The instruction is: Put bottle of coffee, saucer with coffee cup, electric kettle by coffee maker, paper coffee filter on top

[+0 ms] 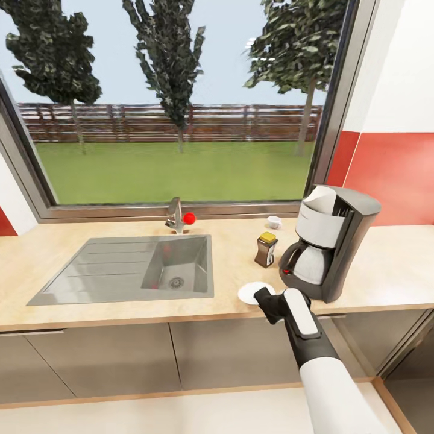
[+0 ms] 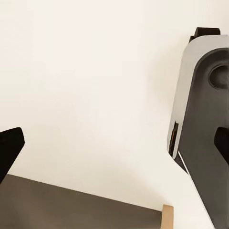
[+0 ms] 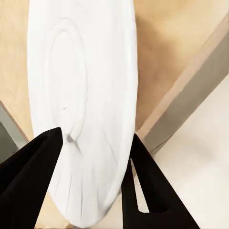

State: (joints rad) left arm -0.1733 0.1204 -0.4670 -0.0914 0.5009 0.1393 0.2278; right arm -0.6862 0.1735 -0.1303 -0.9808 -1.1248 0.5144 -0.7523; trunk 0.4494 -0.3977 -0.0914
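Head view: saucer, white, held above the desk near its front edge, just left of the coffee maker. Right gripper at the saucer's near rim; right wrist view shows its two dark fingers either side of the saucer, one over the face, one behind the rim, grasping it.

Coffee maker: dark grey, white basket, glass carafe with black handle, upright on the desk right of the sink.

Coffee jar: brown, yellow lid, upright, just left of the coffee maker and behind the saucer.

Cup: small, white, at the back of the desk by the window, apart from the saucer.

Tap with red knob behind the sink.

Left wrist view: dark fingertip at one edge, another at the opposite edge, standing wide apart, nothing between them; pale floor beyond, grey robot part alongside.
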